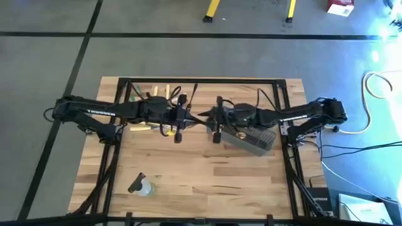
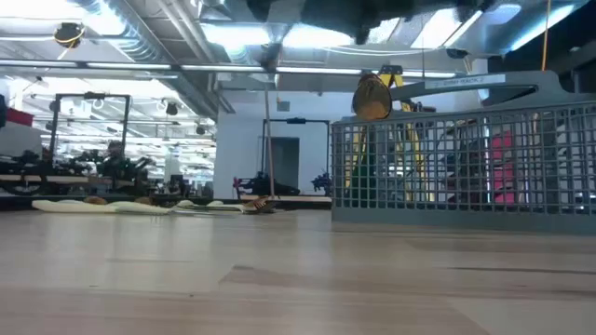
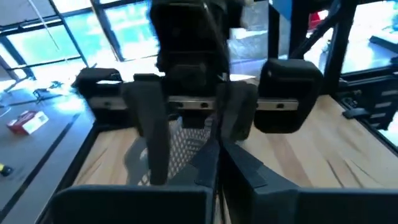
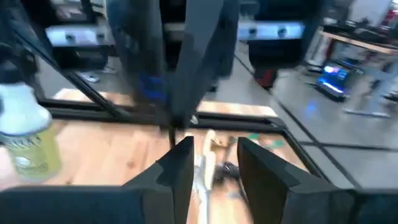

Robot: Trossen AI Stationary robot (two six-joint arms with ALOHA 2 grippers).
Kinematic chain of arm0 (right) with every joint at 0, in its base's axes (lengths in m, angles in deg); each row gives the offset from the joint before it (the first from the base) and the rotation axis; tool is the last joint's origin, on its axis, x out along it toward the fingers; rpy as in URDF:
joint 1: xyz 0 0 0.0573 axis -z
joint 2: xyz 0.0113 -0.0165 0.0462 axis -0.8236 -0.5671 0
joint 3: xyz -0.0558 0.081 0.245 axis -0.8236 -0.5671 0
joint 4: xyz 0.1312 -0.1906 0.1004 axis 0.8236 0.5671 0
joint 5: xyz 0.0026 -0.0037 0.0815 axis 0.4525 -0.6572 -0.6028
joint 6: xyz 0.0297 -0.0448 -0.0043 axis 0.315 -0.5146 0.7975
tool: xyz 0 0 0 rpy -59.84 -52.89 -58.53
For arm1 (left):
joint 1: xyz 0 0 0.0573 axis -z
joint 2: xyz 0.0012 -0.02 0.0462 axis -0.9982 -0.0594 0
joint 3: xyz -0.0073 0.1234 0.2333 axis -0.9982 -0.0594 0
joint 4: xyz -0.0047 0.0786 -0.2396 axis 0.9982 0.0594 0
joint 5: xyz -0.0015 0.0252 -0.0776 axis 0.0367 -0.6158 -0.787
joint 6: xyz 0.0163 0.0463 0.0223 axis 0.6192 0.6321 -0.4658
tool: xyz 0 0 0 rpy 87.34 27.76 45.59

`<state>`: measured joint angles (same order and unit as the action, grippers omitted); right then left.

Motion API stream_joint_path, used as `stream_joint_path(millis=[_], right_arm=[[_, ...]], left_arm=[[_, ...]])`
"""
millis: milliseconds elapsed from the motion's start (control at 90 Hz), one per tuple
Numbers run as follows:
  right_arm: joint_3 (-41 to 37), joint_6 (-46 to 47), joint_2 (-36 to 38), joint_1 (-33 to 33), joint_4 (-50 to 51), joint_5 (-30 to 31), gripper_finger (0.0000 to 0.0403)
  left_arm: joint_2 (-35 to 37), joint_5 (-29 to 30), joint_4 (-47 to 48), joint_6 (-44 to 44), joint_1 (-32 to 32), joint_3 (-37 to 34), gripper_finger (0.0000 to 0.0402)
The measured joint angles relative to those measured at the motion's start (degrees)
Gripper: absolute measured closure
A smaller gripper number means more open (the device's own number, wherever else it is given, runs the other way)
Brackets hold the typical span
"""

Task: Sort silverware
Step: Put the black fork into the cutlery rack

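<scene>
Left gripper (image 1: 190, 118): I see it mid-table, facing the right gripper, fingers closed around a black utensil (image 1: 202, 117) that lies between the two grippers.
Right gripper (image 1: 208, 118): it meets the left one at the table's middle; in its wrist view I see its fingers (image 4: 180, 163) parted, not clamped on anything.
Basket (image 1: 256, 139): the grey mesh one sits just right of centre, under the right arm; a gold utensil (image 2: 372, 97) sticks up from it in the low view.
Loose silverware (image 1: 151, 94): tan, black and green pieces lie scattered at the far left of the table.
Bottle (image 1: 142, 186): I see it near the front left, well apart from both arms.
</scene>
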<state>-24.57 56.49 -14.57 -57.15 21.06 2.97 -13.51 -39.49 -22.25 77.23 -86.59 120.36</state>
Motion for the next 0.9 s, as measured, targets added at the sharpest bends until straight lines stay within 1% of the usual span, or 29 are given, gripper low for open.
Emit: stream_joint_path(millis=[78, 133, 189, 267, 322, 478, 600, 656, 756, 900], right_arm=[[1.1, 0.7, -0.6, -0.1, 0.3, -0.1, 0.0298], [1.3, 0.9, -0.6, -0.1, 1.2, -0.1, 0.0311], [1.3, 0.9, -0.6, -0.1, 1.5, -0.1, 0.0334], [1.3, 1.0, -0.6, -0.1, 1.4, -0.5, 0.0379], [1.3, 1.4, -0.6, -0.1, 1.4, -1.4, 0.0394], [1.3, 3.0, -0.6, -0.1, 1.4, -1.8, 0.0378], [1.3, 3.2, -0.6, -0.1, 1.3, -2.6, 0.0396], [1.3, 4.3, -0.6, -0.1, 1.0, -2.5, 0.0400], [1.3, 5.9, -0.6, -0.1, 0.9, -1.8, 0.0392], [1.3, 9.7, -0.5, -0.1, 0.8, 0.5, 0.0389]], left_arm=[[0.1, -0.2, 0.1, 0.2, 0.0, 0.0, 0.0401], [0.1, -0.1, 0.1, 0.6, 0.0, 0.0, 0.0401], [0.0, 0.1, 0.3, 0.7, 0.0, 0.0, 0.0402], [0.0, 0.3, 0.3, 0.9, -0.1, 0.0, 0.0401], [0.0, 0.4, 0.3, 1.0, -0.1, 0.0, 0.0401], [0.0, 0.6, 0.3, 1.1, -0.1, 0.0, 0.0401], [0.0, 0.8, 0.3, 1.2, -0.1, 0.0, 0.0401], [0.0, 1.9, 0.2, 1.1, -0.1, 0.0, 0.0401], [-0.1, 4.2, -0.2, 0.9, 0.0, 0.0, 0.0401], [-2.5, 6.4, -2.7, 0.7, 0.0, 0.0, 0.0401]])
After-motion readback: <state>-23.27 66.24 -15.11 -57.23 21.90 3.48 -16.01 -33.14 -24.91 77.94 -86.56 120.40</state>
